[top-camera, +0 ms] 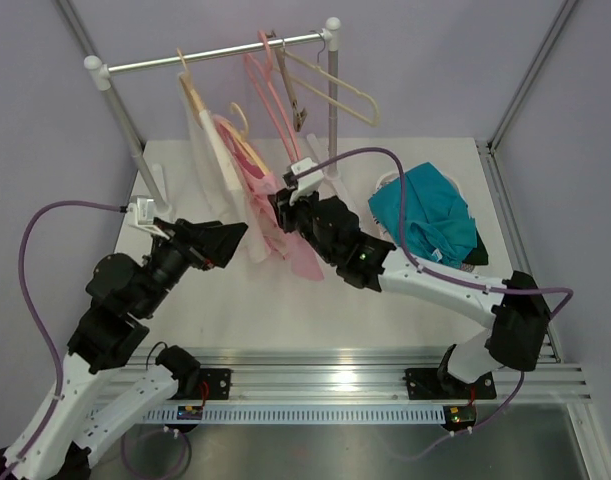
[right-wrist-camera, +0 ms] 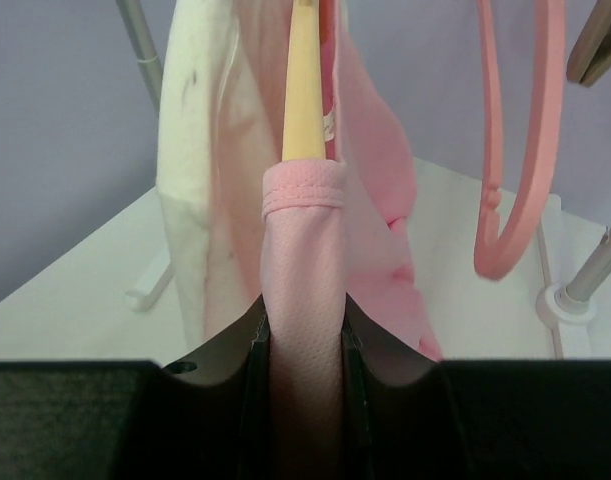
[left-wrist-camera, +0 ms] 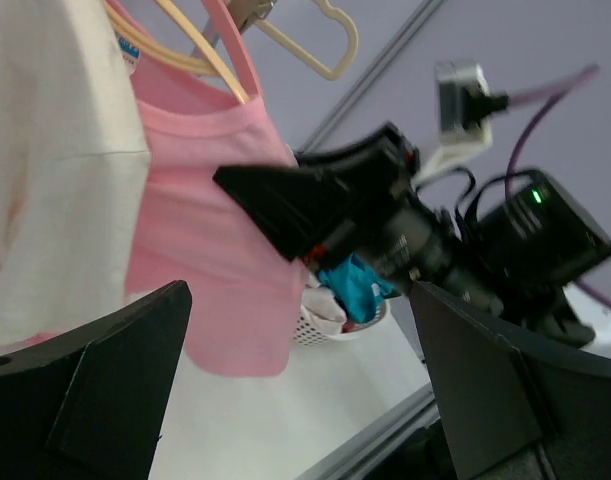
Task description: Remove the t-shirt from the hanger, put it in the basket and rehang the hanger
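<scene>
1. Garment position: the light pink short-sleeved cloth t-shirt (top-camera: 277, 225) hangs on the pale tan wood-coloured hanger (right-wrist-camera: 304, 85), whose hook is free below the silver metal rail (top-camera: 215, 55) of the white rack standing on the white worktop (top-camera: 285, 290).
2. Right tool (right-wrist-camera: 303, 345): in the right wrist view its two black fingers (right-wrist-camera: 253, 370) are closed on a fold of the pink t-shirt at the shoulder beside the neckline; the tan hanger arm emerges from the neckline directly above the fold.
3. Left tool (top-camera: 225, 235): fingers are spread apart and hold nothing; the tool sits near the lower part of the t-shirt, facing the right tool. The left wrist view shows both fingers (left-wrist-camera: 115, 380) wide at the frame edges.
4. Neighbouring items: a cream-white cloth shirt (left-wrist-camera: 45, 170) hangs just beside the t-shirt on its left in the overhead view.
5. A bright pink plastic hanger (right-wrist-camera: 520, 150) hangs bare on the rail beside the t-shirt.
6. A teal cloth garment (top-camera: 430, 215) lies in a white basket (left-wrist-camera: 320, 320) on the worktop, right of the rack.
</scene>
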`<action>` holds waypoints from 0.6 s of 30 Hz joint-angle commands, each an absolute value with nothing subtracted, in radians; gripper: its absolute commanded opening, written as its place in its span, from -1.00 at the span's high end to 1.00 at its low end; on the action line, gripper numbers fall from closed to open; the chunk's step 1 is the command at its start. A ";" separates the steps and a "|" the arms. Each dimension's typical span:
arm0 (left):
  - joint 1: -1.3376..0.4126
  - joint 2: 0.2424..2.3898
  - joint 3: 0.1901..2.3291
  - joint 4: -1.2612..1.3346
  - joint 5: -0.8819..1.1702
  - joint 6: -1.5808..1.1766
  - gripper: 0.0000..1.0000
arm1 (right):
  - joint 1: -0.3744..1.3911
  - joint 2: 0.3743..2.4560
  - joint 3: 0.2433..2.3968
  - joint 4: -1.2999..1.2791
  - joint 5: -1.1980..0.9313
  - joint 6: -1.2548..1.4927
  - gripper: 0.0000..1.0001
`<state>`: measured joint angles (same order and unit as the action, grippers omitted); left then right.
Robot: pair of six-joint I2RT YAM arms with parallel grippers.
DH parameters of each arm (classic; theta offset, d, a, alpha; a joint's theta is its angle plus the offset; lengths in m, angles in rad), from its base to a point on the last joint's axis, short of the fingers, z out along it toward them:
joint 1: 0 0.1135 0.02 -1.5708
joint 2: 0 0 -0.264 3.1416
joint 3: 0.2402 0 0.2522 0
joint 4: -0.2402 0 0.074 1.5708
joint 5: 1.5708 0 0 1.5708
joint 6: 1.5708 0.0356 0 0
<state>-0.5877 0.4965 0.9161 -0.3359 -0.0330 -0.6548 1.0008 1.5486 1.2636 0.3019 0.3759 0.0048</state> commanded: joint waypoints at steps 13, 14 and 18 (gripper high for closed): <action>-0.664 0.850 0.954 0.103 -0.098 -0.945 -0.20 | 1.196 1.115 0.887 0.364 0.610 0.091 1.00; -0.670 0.870 0.954 0.118 -0.098 -0.943 -0.07 | 1.206 1.114 0.881 0.364 0.617 0.091 1.00; -0.702 0.922 0.972 0.179 -0.074 -0.924 0.07 | 1.232 1.117 0.879 0.368 0.637 0.080 1.00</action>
<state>-0.6842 0.8936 0.9260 0.0402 -0.0563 -0.9245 1.2030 1.1374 0.8757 0.3019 0.5842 0.0719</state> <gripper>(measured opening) 0.473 0.312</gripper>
